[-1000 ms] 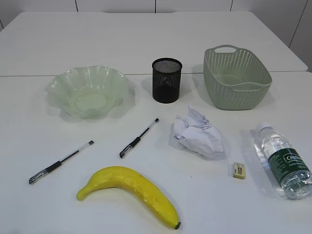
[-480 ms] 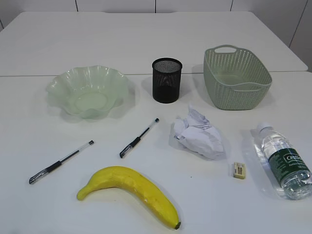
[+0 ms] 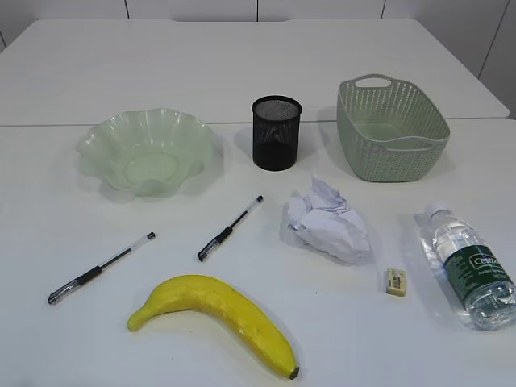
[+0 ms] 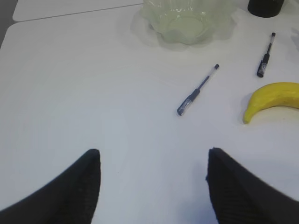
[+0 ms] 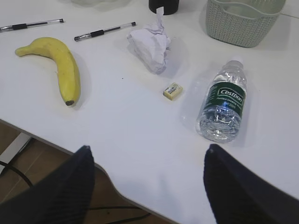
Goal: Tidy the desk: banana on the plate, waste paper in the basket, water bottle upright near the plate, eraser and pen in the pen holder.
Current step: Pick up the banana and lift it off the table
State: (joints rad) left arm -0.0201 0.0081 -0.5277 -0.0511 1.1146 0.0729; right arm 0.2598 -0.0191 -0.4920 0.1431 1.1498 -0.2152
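- Banana (image 3: 216, 319): laid on its side on the table (image 3: 64, 339) at the near edge, well apart from the plate. Not yet placed.
- Plate (image 3: 145, 151): pale green, wavy-rimmed, at the far left. Nothing is held in it.
- Paper (image 3: 329, 226): crumpled white ball, found mid-table between pen holder and eraser, near the basket but outside it. Not yet binned.
- Basket (image 3: 391, 129): green woven, far right. Nothing is seen inside.
- Bottle (image 3: 469, 266): clear, green label, laid flat at the right edge, cap pointed toward the basket, well apart from the plate. Yet to be stood upright and moved.
- Eraser (image 3: 395, 281): small, cream, on the table between paper and bottle. Not yet stowed.
- Pens: two are counted, left pen (image 3: 101, 268) near the banana's stem end and middle pen (image 3: 230, 228) below the pen holder. Both lie flat on the table.
- Pen holder (image 3: 276, 132): black mesh, upright, between plate and basket. No pen or eraser is seen in it.
- Left gripper (image 4: 154, 184): spread wide, nothing grasped, held over bare table short of the left pen.
- Right gripper (image 5: 147, 184): spread wide, nothing grasped, held over the near table edge, short of the bottle and eraser.
- Progress: judged at the start; none of the five placements is done, all are left.
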